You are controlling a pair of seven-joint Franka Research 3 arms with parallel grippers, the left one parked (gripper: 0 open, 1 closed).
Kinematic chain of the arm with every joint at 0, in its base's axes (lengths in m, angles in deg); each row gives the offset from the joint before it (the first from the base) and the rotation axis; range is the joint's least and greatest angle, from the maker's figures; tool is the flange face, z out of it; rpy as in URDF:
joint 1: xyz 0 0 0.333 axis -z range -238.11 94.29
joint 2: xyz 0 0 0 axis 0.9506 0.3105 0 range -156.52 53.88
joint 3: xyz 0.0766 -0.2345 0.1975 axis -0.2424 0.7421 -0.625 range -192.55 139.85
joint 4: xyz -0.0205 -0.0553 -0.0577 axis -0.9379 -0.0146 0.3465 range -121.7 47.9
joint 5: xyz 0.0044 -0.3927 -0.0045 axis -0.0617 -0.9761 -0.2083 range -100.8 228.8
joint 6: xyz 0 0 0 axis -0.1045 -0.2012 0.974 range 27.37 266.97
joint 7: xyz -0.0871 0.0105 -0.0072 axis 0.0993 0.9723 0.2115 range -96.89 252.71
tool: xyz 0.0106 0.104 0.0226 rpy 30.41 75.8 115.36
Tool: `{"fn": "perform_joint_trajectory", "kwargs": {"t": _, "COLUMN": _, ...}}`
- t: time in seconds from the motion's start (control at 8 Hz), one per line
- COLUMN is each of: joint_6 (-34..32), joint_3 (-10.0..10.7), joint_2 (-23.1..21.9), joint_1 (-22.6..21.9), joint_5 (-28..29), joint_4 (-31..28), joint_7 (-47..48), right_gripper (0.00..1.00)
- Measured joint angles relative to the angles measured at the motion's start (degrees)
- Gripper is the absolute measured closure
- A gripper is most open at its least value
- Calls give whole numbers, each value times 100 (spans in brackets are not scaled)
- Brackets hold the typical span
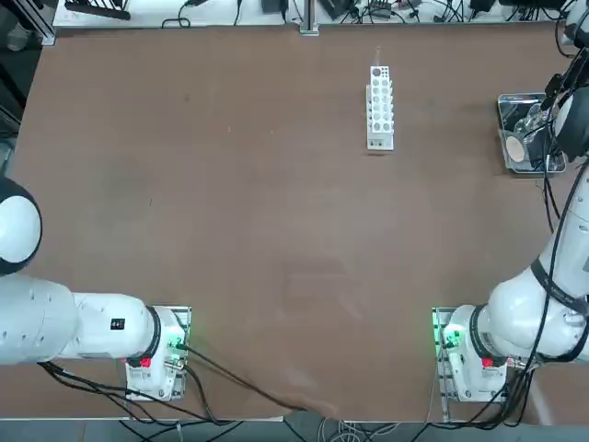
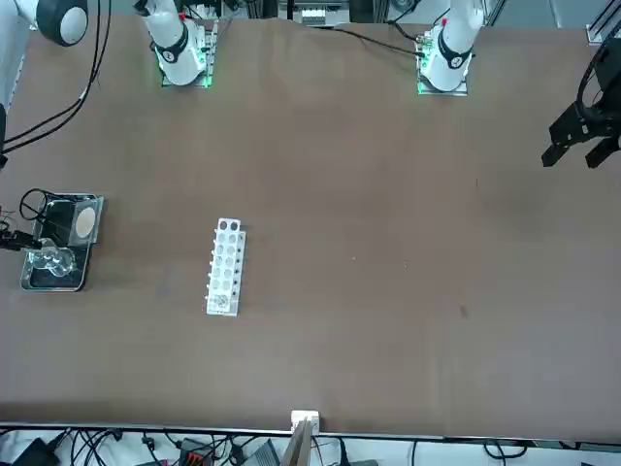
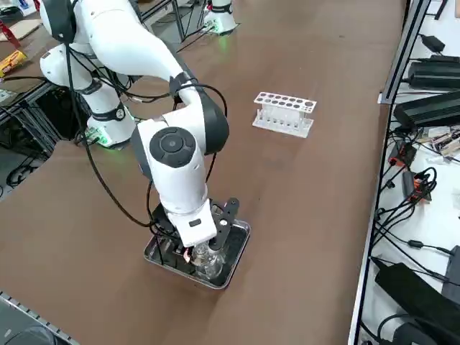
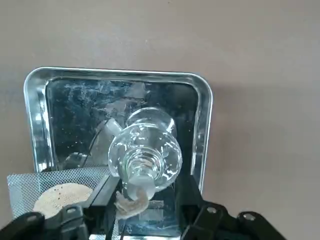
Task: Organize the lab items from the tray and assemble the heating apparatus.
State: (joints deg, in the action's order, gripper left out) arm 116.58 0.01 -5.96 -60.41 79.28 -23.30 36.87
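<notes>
The glass burner stands upright in the metal tray, its neck and wick pointing at the right claw. The claw's fingers stand on either side of the neck, not visibly touching it. The tan disc on mesh lies beside the burner. The tray sits at the bench's right edge, the white rack well apart.
</notes>
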Motion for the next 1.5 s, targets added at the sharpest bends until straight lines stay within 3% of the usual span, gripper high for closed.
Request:
{"fn": "perform_joint_trajectory", "kwargs": {"t": 0.5, "joint_6": 15, "joint_3": -18, "joint_2": 24, "joint_1": -17, "joint_5": 1, "joint_4": -25, "joint_7": 0, "right_gripper": 38}}
{"fn": "perform_joint_trajectory", "kwargs": {"t": 1.5, "joint_6": 41, "joint_3": -25, "joint_2": 36, "joint_1": -44, "joint_5": 2, "joint_4": -26, "joint_7": 0, "right_gripper": 71}}
